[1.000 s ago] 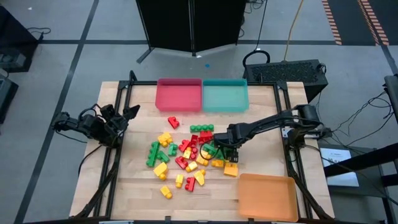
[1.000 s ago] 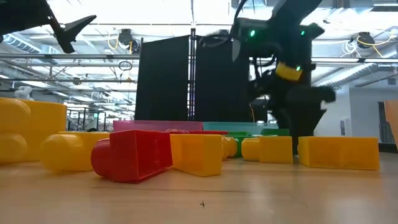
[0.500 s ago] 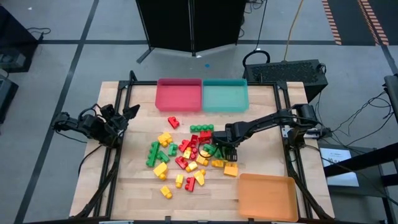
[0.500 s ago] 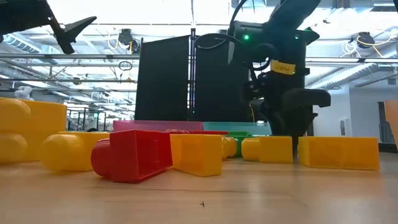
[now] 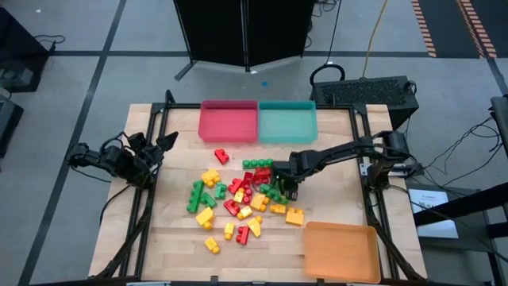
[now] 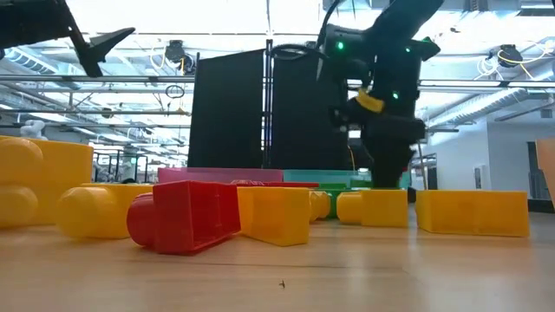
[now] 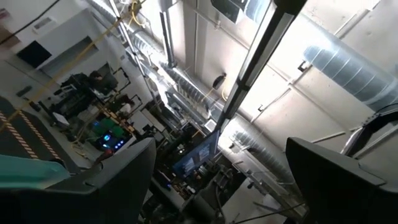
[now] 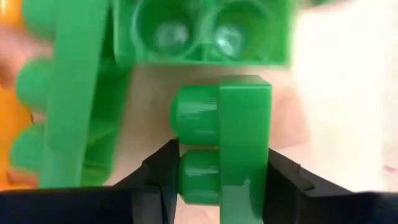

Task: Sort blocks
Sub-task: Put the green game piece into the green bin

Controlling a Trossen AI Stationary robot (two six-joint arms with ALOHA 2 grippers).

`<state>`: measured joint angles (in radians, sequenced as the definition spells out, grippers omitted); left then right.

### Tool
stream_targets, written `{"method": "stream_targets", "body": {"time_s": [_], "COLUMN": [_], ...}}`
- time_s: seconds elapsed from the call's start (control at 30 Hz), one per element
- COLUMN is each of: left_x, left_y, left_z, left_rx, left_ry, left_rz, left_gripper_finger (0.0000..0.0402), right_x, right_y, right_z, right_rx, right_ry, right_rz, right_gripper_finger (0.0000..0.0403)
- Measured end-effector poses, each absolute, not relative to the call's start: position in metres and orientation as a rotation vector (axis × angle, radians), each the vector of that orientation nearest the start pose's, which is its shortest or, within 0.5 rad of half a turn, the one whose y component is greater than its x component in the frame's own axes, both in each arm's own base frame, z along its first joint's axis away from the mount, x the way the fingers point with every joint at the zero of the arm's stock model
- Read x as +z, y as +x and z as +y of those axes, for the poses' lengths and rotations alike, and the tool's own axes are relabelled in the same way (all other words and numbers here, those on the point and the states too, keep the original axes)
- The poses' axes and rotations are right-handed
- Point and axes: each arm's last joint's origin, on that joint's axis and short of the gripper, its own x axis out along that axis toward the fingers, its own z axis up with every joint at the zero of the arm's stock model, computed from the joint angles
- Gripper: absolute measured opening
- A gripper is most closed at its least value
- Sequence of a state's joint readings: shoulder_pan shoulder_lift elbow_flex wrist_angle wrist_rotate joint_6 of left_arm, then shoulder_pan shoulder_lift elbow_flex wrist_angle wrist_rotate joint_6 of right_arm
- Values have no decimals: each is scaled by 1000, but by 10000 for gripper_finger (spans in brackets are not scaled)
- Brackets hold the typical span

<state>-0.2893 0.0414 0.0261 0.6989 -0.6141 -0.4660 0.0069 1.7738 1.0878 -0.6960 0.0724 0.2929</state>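
Right gripper (image 8: 219, 180) clamped on a small green brick (image 8: 224, 143) at the right edge of the blocks (image 5: 238, 199) pile. Best lifted straight up, clear of neighbouring green pieces. Left gripper (image 5: 163, 143) parked, fingers apart.

Blocks (image 5: 238, 199) crowd the middle of the table (image 5: 171, 238), packed tight with only slim gaps between them, and the right gripper (image 5: 287, 189) is down at the pile's right edge, its jaws close to green blocks (image 8: 221, 149) on one side. Open wood along the left side, the near-left corner and the strip between the pile and the red tray (image 5: 228, 121) and teal tray (image 5: 287, 121) at the far edge; the orange tray (image 5: 341, 250) blocks the near-right corner, and the left gripper (image 5: 163, 147) hangs over the left edge
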Motion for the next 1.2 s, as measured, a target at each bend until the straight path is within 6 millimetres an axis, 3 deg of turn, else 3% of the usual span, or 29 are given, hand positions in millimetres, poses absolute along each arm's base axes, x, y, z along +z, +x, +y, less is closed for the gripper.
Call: {"method": "stream_targets", "body": {"time_s": [0.2, 0.4, 0.5, 0.67, 0.87, 0.93, 1.07, 1.13, 1.2], "left_x": [228, 226, 222, 219, 217, 216, 216, 215, 215], "left_y": [75, 75, 77, 77, 77, 78, 78, 79, 79], "left_z": [-4, -3, -2, 0, 1, 1, 1, 1, 1], "left_rx": [185, 274, 337, 426, 476, 481, 489, 496, 500], "left_ry": [-752, -766, -763, -768, -769, -764, -761, -756, -756], "left_rz": [-688, -677, -648, -631, -622, -612, -606, -599, -597], "left_gripper_finger": [361, 361, 361, 361, 361, 361, 361, 361, 361], "right_x": [202, 238, 244, 235, 234, 242, 262, 272, 282], "right_y": [308, 290, 283, 269, 263, 265, 269, 269, 269], "right_z": [-28, -82, -120, -169, -192, -193, -196, -196, -196], "right_rx": [-338, -560, -668, -774, -699, -683, -710, -707, -704], "right_ry": [301, 363, 421, 515, 541, 498, 476, 485, 489], "right_rz": [1191, 965, 864, 822, 863, 865, 838, 844, 854], "right_gripper_finger": [146, 146, 146, 146, 146, 182, 311, 344, 353]}}
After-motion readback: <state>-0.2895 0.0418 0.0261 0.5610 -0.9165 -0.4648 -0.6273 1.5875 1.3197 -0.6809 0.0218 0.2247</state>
